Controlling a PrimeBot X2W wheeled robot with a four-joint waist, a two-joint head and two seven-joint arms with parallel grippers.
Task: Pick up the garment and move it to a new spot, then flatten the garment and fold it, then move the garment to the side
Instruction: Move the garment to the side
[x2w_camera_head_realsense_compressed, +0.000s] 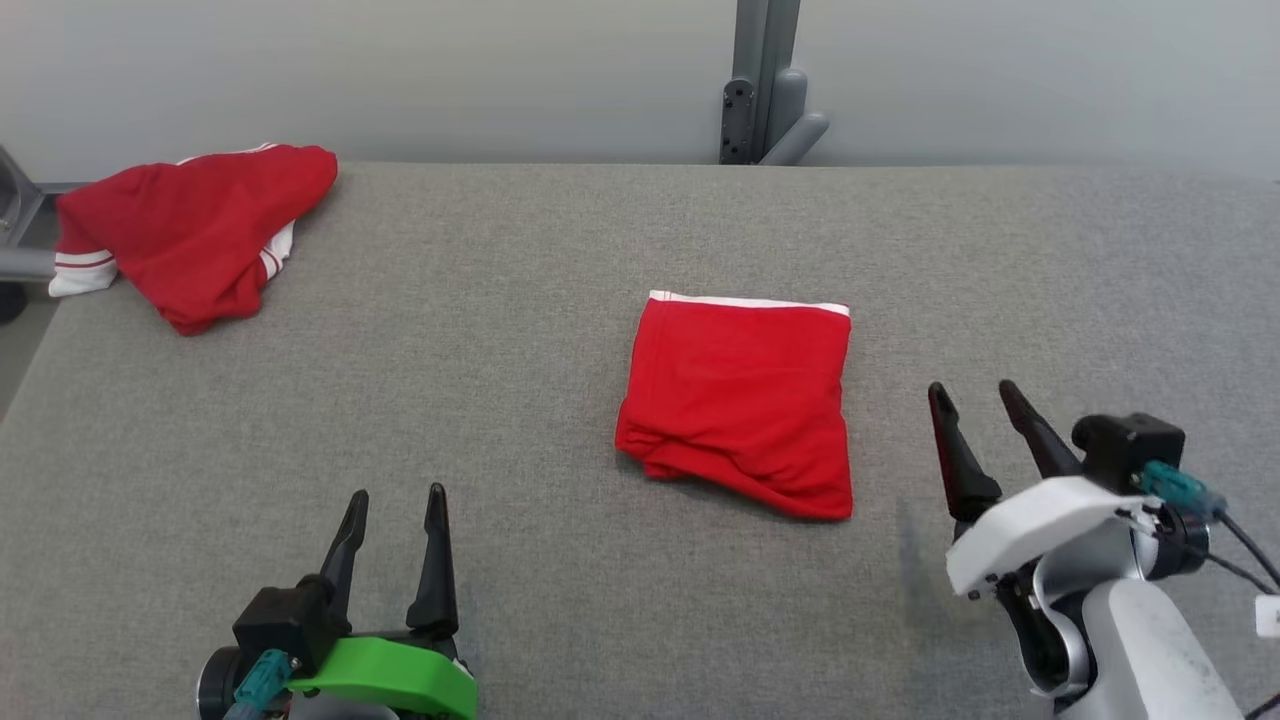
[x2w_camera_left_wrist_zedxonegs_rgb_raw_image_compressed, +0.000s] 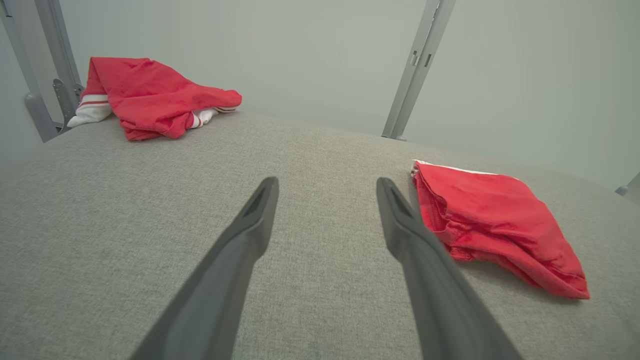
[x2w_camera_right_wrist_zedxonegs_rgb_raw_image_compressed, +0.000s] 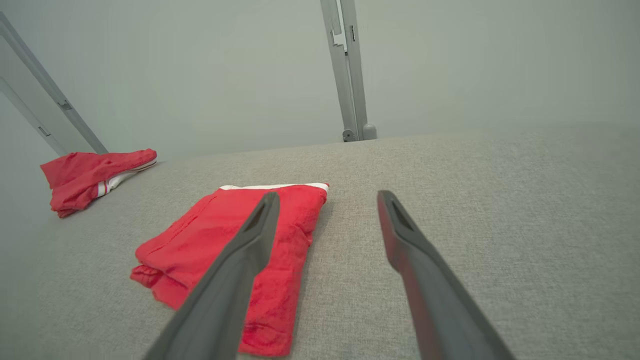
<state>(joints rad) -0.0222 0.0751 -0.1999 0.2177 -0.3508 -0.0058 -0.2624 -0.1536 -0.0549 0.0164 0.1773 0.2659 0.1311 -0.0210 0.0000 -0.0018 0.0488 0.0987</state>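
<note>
Left gripper low at near left: fingers spread wide, nothing between them, grey table beneath. Right gripper at near right: fingers parted too, empty, near right edge of folded red garment, not touching. Folded garment lies flat around table centre, white band along far edge. Crumpled red garment with white striped trim sits at far left corner, well apart. Grey post stands behind far edge.

Left gripper: black fingers, green mount, teal plug. Right gripper: same, white shell, black cables.
</note>
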